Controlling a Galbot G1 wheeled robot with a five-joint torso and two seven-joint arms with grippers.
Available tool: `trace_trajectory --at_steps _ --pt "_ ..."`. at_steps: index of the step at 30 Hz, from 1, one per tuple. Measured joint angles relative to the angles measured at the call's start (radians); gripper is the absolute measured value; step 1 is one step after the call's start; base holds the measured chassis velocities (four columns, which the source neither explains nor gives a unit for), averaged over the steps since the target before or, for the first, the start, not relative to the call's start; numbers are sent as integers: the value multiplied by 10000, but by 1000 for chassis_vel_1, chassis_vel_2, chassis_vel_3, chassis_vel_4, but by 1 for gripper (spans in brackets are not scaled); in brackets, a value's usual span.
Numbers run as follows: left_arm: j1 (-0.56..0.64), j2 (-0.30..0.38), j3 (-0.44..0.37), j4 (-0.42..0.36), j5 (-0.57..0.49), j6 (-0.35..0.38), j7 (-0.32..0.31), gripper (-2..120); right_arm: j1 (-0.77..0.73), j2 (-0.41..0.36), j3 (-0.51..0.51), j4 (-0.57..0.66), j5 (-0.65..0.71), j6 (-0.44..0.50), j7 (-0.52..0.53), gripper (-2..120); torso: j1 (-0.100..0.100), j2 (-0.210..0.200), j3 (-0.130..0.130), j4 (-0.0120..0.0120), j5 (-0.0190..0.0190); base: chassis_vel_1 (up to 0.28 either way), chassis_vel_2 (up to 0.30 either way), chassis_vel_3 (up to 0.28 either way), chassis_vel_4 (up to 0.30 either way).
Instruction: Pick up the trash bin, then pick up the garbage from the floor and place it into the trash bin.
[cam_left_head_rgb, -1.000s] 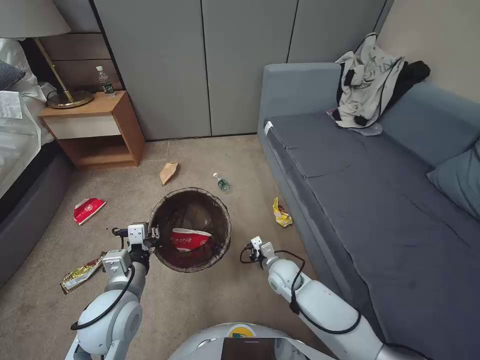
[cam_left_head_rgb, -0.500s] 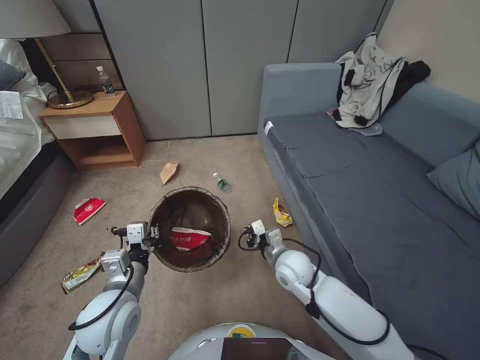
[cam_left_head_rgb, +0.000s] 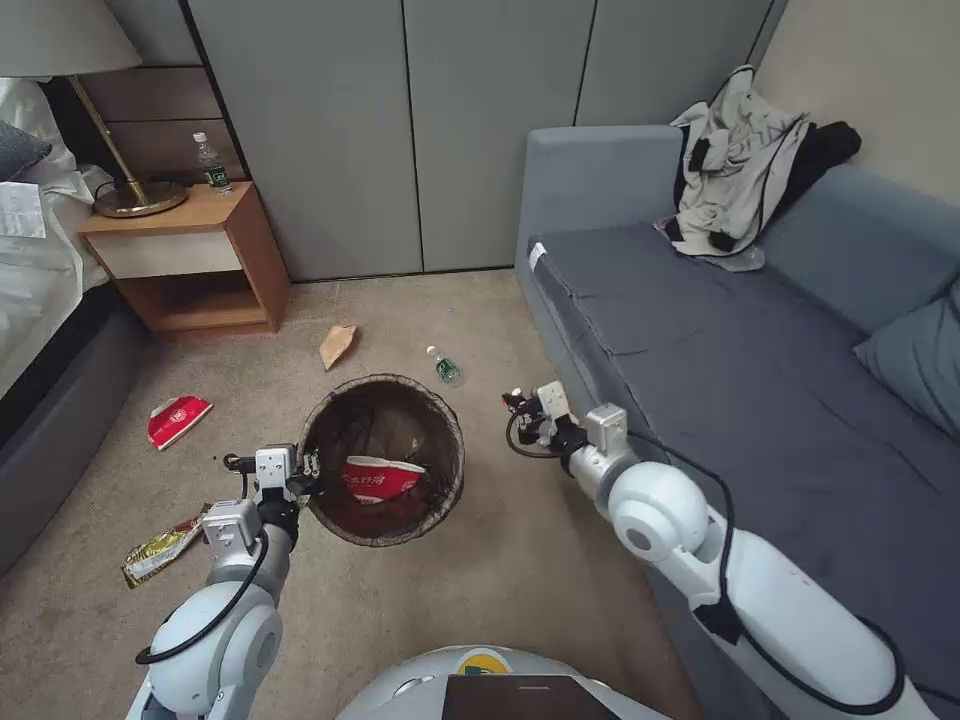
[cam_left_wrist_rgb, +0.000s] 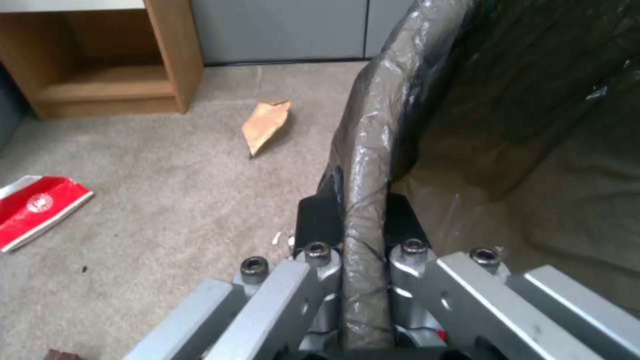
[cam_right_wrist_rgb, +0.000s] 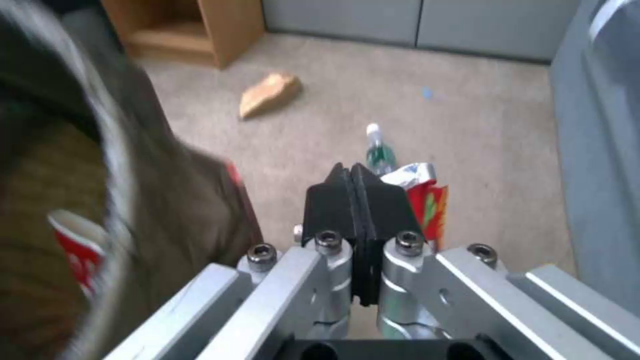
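Note:
The trash bin (cam_left_head_rgb: 452, 440), lined with a dark bag, hangs off the carpet with my left gripper (cam_left_head_rgb: 310, 468) shut on its near-left rim (cam_left_wrist_rgb: 363, 165). A red-and-white carton (cam_left_head_rgb: 380, 478) lies inside it. My right gripper (cam_left_head_rgb: 520, 402) is shut by the sofa's base, right of the bin. In the right wrist view its pads (cam_right_wrist_rgb: 333, 200) are pressed together, with a red wrapper (cam_right_wrist_rgb: 423, 192) held between them. On the floor lie a bottle (cam_left_head_rgb: 444, 367), a brown paper bag (cam_left_head_rgb: 337, 344), a red carton (cam_left_head_rgb: 177, 418) and a gold wrapper (cam_left_head_rgb: 160, 547).
A grey sofa (cam_left_head_rgb: 720, 360) fills the right side, with clothing (cam_left_head_rgb: 740, 160) on its back. A wooden nightstand (cam_left_head_rgb: 190, 260) with a lamp and a bottle stands at the far left beside a bed (cam_left_head_rgb: 40, 300). Wardrobe doors (cam_left_head_rgb: 400, 130) close off the back.
My right arm has risen almost straight up, staying by the sofa's base, and now covers the yellow wrapper in the head view. The left arm and bin have held still.

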Motion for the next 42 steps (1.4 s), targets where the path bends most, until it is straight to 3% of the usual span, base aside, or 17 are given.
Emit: trace_trajectory --at_steps 13,18,23,27,32,42 --pt "-2 77 92 84 12 149 96 0 434 -1058 1630 1743 2132 -297 -713 0 0 0 0 0 -1 0 0 0 0" --pt "-25 86 158 179 12 226 174 0 611 -1435 2078 2149 2881 -94 -844 0 0 0 0 0 0 0 0 0 0" --pt "-111 82 174 226 -7 343 202 0 701 -1816 2108 2303 3213 511 -1618 0 0 0 0 -1 -2 0 0 0 0" --pt "-113 116 154 226 -27 400 231 0 986 -1890 1892 2358 3382 977 -2427 0 0 0 0 0 -2 0 0 0 0" --pt "-101 124 149 221 -23 402 239 0 1415 -1873 1408 2436 3573 982 -2553 0 0 0 0 0 -2 0 0 0 0" --pt "-120 108 155 229 -9 403 256 0 3039 -1230 -1179 2367 3436 730 -2522 0 0 0 0 2 -4 0 0 0 0"
